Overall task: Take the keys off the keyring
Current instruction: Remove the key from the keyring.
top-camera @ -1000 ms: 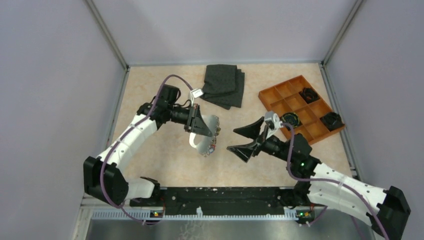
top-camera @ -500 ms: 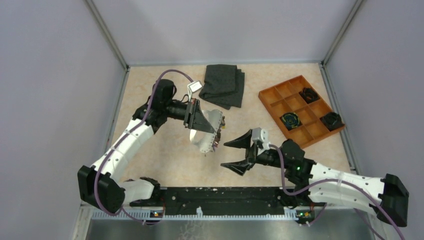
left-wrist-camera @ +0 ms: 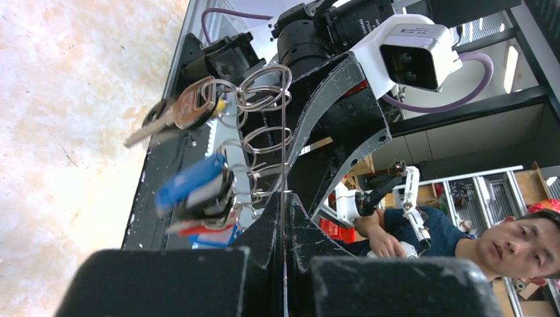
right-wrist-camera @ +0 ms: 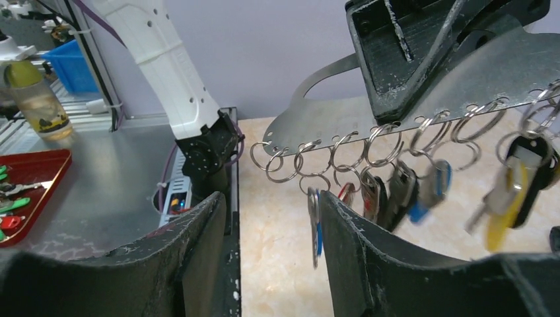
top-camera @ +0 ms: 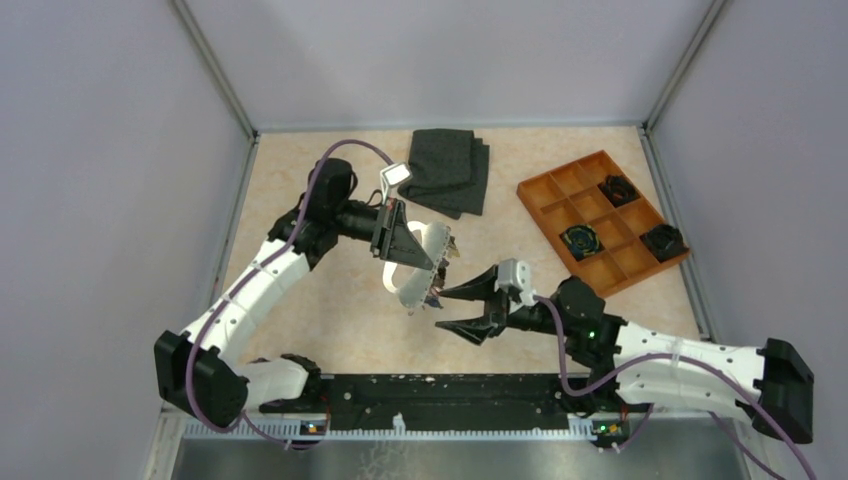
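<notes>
The keyring (top-camera: 412,272) is a pale grey metal band held above the table, and my left gripper (top-camera: 432,264) is shut on it. In the left wrist view the band (left-wrist-camera: 283,132) runs edge-on between the closed jaws, with wire rings (left-wrist-camera: 264,86), a brown-headed key (left-wrist-camera: 188,109) and a blue-headed key (left-wrist-camera: 191,181) beside it. Several keys (top-camera: 436,287) hang below the band. My right gripper (top-camera: 440,310) is open just right of them. In the right wrist view the band (right-wrist-camera: 422,99) carries a row of rings, and one blue-edged key (right-wrist-camera: 314,224) hangs between my fingers, close to the right finger (right-wrist-camera: 356,251).
A folded dark grey cloth (top-camera: 447,170) lies at the back centre. An orange compartment tray (top-camera: 560,170) at the back right holds black clumps (top-camera: 662,240). Grey walls close in the table on three sides.
My right gripper has moved left and back to the hanging keys, and its jaws have narrowed. The left arm has shifted the band slightly to the right, still gripping it.
</notes>
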Robot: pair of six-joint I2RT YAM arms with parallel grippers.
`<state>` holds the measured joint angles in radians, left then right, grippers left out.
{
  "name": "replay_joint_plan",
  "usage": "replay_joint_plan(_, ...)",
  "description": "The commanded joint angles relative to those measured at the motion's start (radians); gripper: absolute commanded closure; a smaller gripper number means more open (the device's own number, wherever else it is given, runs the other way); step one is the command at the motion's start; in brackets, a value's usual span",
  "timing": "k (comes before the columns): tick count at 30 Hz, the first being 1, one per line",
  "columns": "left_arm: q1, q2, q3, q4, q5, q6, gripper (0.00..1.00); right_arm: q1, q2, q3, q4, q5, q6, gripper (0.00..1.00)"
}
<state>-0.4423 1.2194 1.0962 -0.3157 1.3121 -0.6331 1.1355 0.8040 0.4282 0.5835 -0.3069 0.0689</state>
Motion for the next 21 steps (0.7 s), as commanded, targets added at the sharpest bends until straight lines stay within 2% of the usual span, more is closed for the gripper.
replay_joint_plan(1,-0.011,-0.034,0.045,0.055,0.021,-0.036,1.00,0.022,0.007,0.047,0.039,-0.007,-0.026,0.47)
replay_joint_plan(15,-0.026,-0.040,0.049,0.075,0.010,-0.058,1.00,0.029,0.071,0.047,0.079,-0.005,-0.015,0.58)
replay_joint_plan(21,-0.030,-0.045,0.054,0.074,0.007,-0.065,1.00,0.029,0.081,0.048,0.082,0.009,-0.018,0.58)
